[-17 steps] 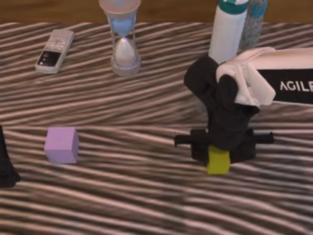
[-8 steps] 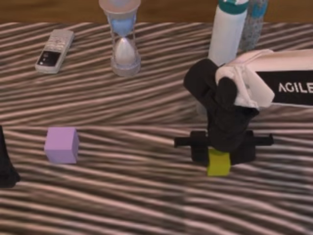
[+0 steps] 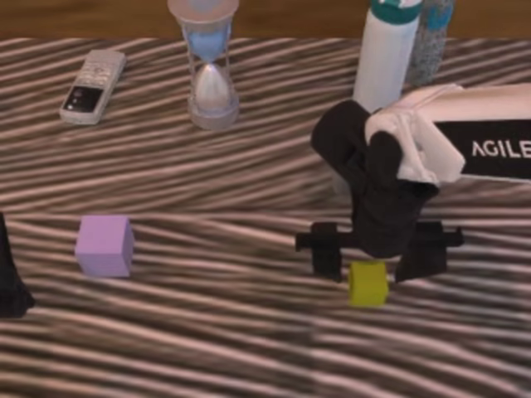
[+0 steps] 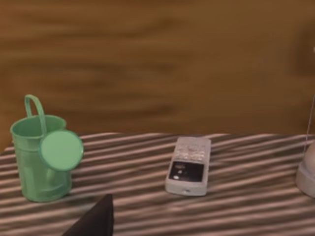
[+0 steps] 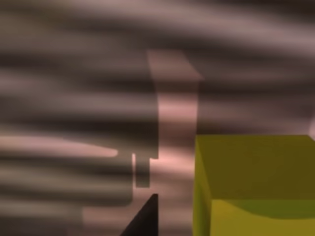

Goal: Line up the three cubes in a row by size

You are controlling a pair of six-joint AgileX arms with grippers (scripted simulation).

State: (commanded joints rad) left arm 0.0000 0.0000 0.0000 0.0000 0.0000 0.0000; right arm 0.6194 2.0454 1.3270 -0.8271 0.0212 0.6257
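Observation:
The small yellow cube rests on the striped table, right of centre. My right gripper hangs just behind and above it, open, with its fingers spread wider than the cube and touching nothing. In the right wrist view the yellow cube fills the lower corner beside one dark fingertip. The medium lilac-purple cube sits apart at the left of the table. My left gripper is parked at the left edge, near the lilac cube.
A remote, an hourglass and a white bottle line the back of the table. The left wrist view shows a green watering can next to the remote.
My right gripper has opened and let go of the yellow cube, which now sits on the table just in front of the spread fingers. The lilac cube and left arm are unmoved.

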